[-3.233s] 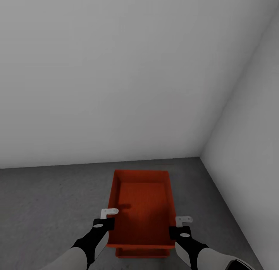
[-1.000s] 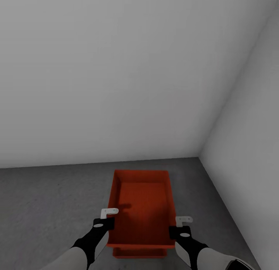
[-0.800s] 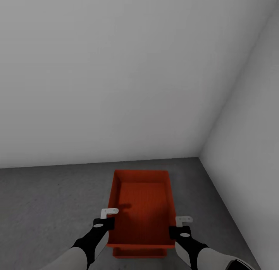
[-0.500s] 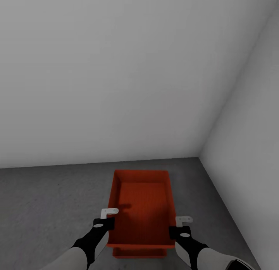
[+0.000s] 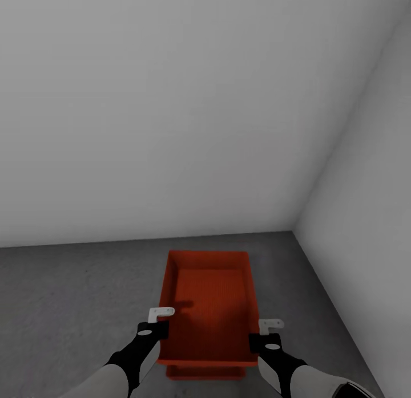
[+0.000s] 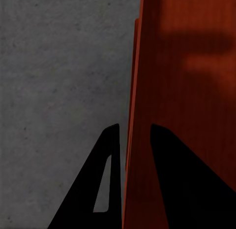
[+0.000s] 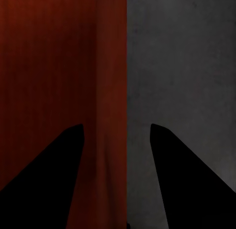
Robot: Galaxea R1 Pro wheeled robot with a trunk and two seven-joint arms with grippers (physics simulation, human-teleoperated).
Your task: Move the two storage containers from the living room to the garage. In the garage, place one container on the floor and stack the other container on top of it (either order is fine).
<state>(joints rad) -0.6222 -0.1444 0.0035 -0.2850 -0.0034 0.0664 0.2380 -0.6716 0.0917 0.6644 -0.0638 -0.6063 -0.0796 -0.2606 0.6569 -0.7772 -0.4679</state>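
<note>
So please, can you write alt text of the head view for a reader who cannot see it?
Two pincers, left and right, straddle the side walls of an orange-red open container resting over a second container, on the grey concrete floor in a corner of white walls.

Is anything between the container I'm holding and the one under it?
Nothing visible. The upper container is pinched by its side walls in the left gripper and right gripper. The lower container peeks out beneath its near edge on the floor. Whether they touch, I cannot tell.
</note>
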